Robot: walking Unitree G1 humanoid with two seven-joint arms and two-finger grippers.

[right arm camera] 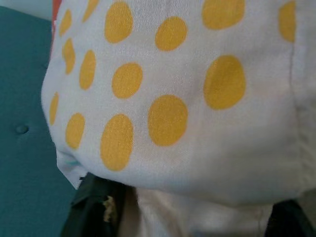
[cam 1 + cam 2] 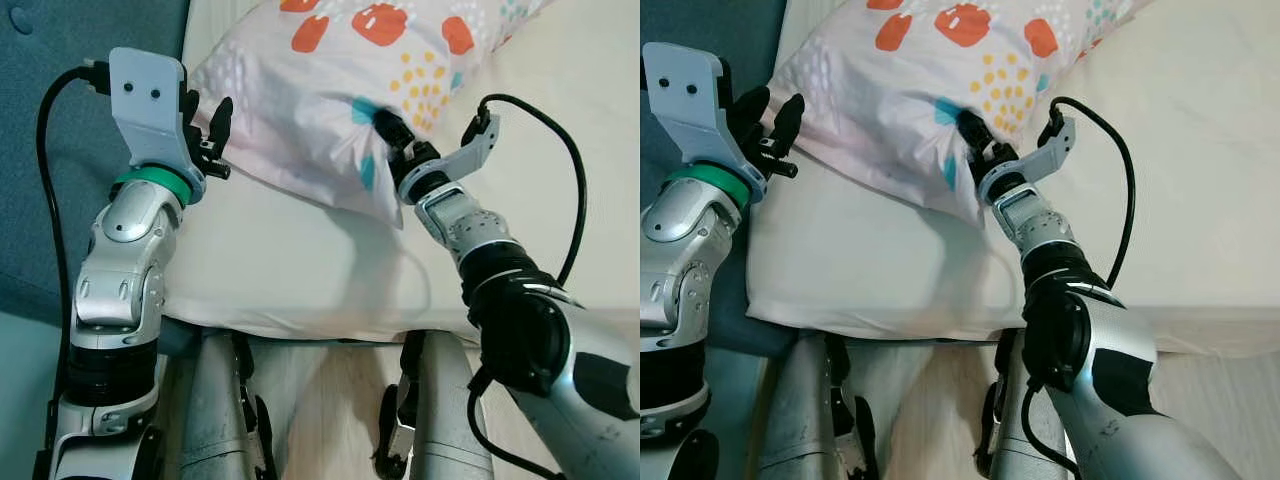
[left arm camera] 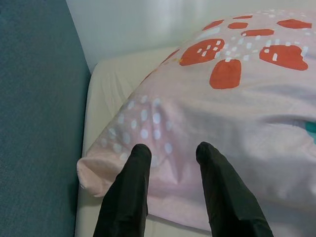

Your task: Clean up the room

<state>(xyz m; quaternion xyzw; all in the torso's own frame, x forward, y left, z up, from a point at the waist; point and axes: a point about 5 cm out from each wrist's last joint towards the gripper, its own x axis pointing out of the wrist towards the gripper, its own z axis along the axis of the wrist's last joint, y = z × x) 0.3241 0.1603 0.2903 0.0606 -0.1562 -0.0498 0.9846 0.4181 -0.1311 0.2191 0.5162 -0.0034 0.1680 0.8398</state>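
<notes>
Cream bed (image 2: 300,270) against a teal headboard (image 2: 60,120). Patterned pillow (image 2: 330,90) lies at the bed's head. Right gripper (image 2: 385,125) is pinched on pillow fabric, likely to drag or straighten it. Left gripper (image 2: 205,135) hovers at the pillow's corner, fingers (image 3: 133,182) apart, holding nothing.

The pillow (image 2: 330,90) is soft matt cloth, pale pink and wrinkled, printed with orange, yellow and teal spots. The bed (image 2: 300,270) under it has a cream sheet, matt and smooth. The headboard (image 3: 34,113) at the edge of the bed is teal fabric with a fine rough weave. The left gripper (image 3: 173,155) has matt black plastic fingers. The arms look like brushed silver metal with a light shine, and their cables are glossy black.
</notes>
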